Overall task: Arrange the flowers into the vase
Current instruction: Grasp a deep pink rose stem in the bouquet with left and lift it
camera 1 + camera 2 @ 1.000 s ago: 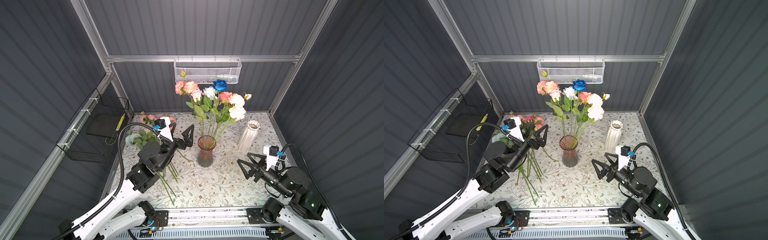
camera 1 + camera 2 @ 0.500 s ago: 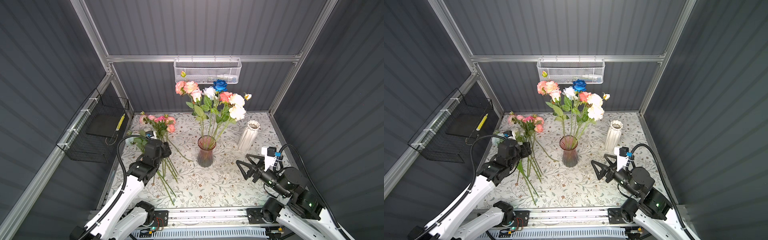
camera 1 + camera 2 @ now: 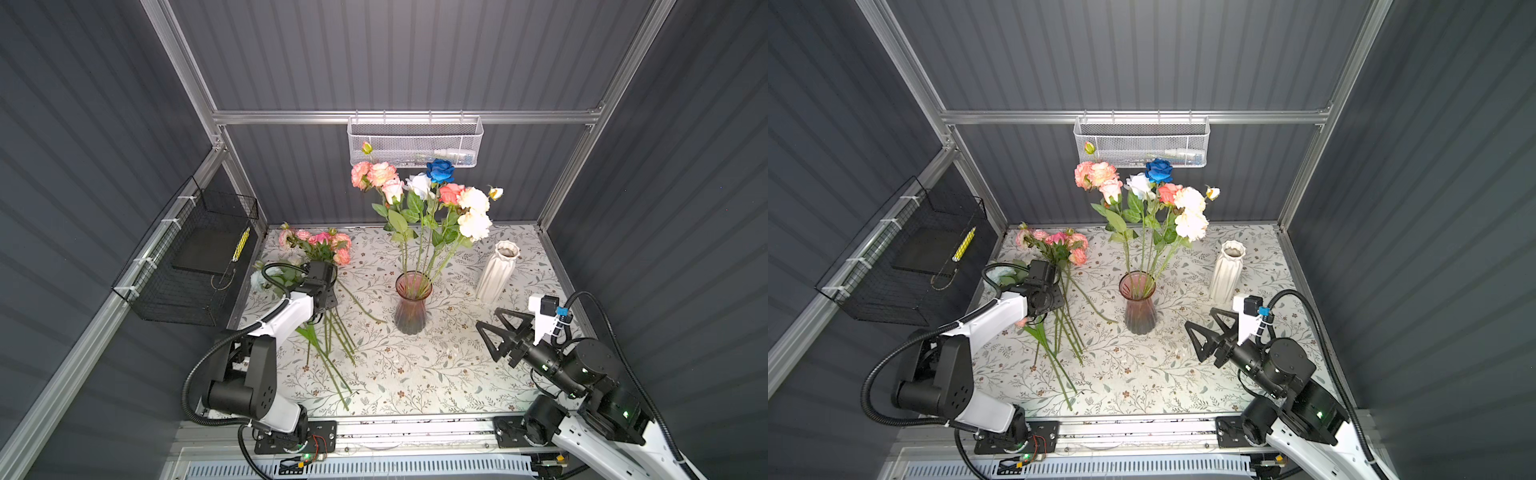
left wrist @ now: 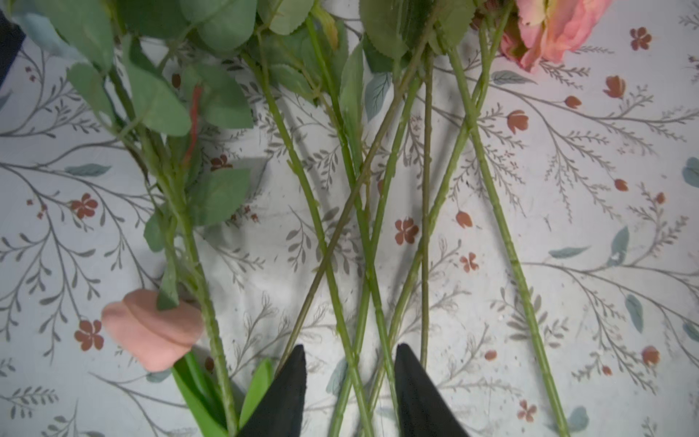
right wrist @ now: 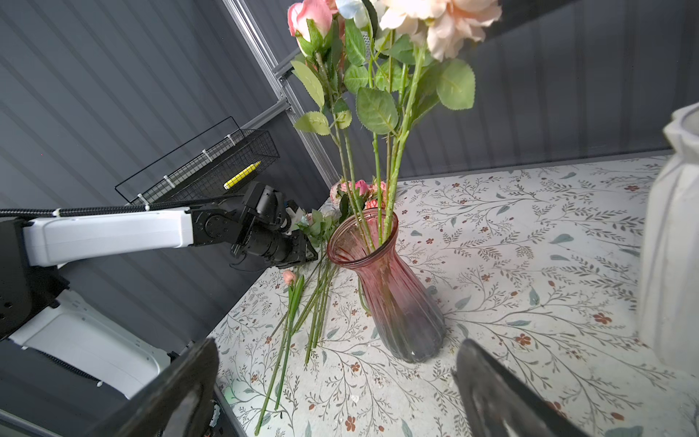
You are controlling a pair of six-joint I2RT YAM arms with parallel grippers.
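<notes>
A pink glass vase [image 3: 412,307] [image 3: 1139,307] [image 5: 386,287] stands mid-table and holds several flowers [image 3: 424,195] with pink, white, cream and deep blue blooms. More flowers [image 3: 320,245] lie loose on the table at the left, stems [image 4: 321,234] crossing. My left gripper [image 4: 350,350] is down over these stems, jaws partly closed with a few stems between the fingertips [image 4: 299,363] and a gap still showing. A pink bud [image 4: 151,333] lies beside it. My right gripper [image 3: 489,318] [image 5: 334,352] hovers wide open and empty, right of the vase.
A white ribbed vase [image 3: 496,270] [image 3: 1227,270] stands back right, close to the right arm. A black wire basket [image 3: 195,257] with a yellow pen hangs on the left wall. A white mesh basket [image 3: 415,141] hangs on the back rail above the blooms.
The left arm swung away from the vase and dropped onto the loose stems at the left, and its jaws narrowed from wide open. The right arm hardly moved.
</notes>
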